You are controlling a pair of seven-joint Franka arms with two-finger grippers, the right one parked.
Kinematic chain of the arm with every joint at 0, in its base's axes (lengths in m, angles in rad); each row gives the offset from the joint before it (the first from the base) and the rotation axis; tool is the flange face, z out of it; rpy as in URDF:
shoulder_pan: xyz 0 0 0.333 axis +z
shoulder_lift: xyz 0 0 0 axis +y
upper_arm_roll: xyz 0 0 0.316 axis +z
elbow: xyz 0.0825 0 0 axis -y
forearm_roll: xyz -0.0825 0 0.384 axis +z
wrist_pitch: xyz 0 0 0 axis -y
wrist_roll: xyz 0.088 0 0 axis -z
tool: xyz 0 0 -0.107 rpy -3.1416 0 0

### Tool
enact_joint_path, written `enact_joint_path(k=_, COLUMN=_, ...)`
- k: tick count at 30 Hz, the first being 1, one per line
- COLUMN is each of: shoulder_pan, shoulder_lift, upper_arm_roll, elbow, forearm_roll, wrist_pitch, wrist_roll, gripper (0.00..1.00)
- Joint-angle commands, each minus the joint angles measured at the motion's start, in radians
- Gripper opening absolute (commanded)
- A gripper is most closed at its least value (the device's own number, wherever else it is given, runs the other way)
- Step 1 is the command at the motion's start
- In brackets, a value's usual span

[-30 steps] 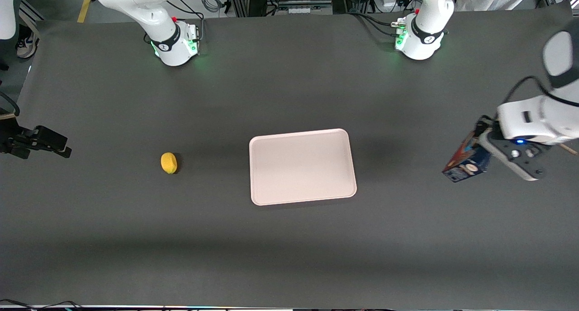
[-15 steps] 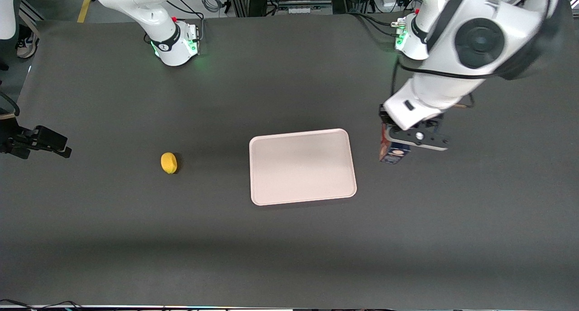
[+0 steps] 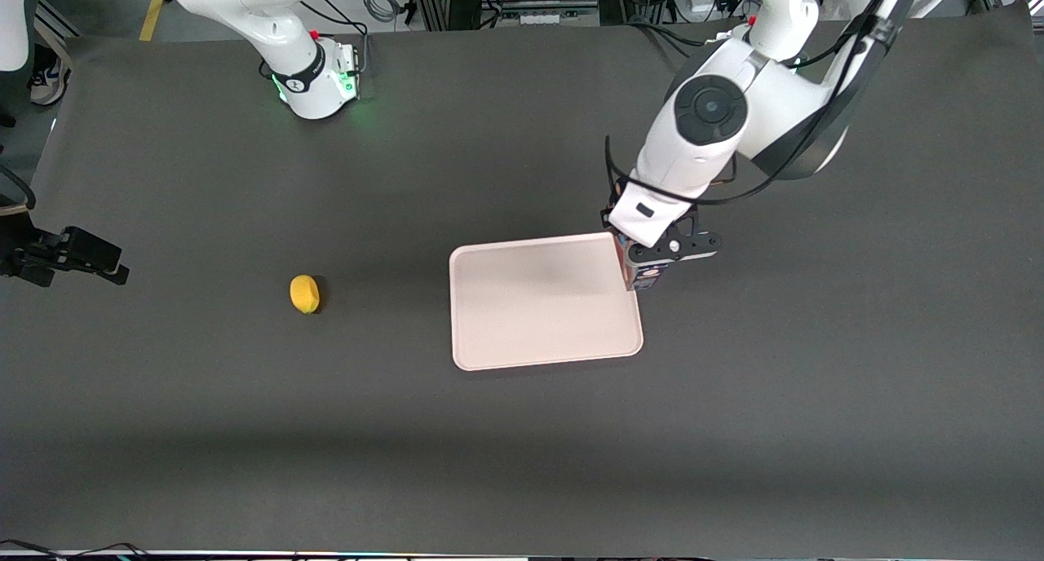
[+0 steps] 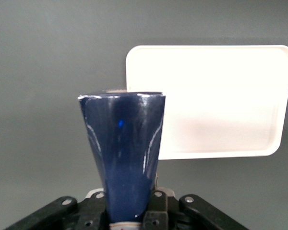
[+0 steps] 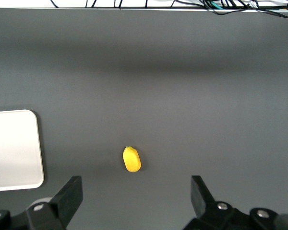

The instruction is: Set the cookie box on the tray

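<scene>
Dark table (image 3: 522, 463) lies bare around the tray (image 3: 530, 316); the gripper (image 3: 644, 269), clamped on the cookie box (image 3: 644, 277), hangs over the tray's edge. Print unreadable.

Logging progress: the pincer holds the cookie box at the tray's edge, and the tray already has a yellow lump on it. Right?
Not quite. The tray is bare; the yellow lump lies on the table toward the parked arm's end, per the front view. The pincer does hold the cookie box there.
</scene>
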Motion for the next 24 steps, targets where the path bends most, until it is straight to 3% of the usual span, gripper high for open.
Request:
enact_joint_path(k=1, shoulder_pan=-0.009, shoulder_lift=0.053, upper_arm_roll=-0.022, elbow=-0.042, forearm_roll=0.094, wrist_pitch=0.095, wrist_roll=-0.133, gripper=0.27)
enact_joint_path(k=10, shoulder_pan=-0.026, shoulder_lift=0.16, upper_arm_roll=-0.068, elbow=-0.062, forearm_roll=0.302, wrist_pitch=0.172, wrist_roll=-0.286, gripper=0.27)
enact_joint_path(k=16, shoulder_pan=-0.038, shoulder_lift=0.211, upper_arm_roll=-0.068, elbow=-0.064, forearm_roll=0.349, wrist_pitch=0.227, wrist_roll=-0.335, gripper=0.29)
enact_joint_path(k=24, shoulder_pan=-0.04, shoulder_lift=0.289, upper_arm_roll=-0.068, elbow=-0.062, forearm_roll=0.47, wrist_pitch=0.244, wrist_roll=-0.328, gripper=0.29)
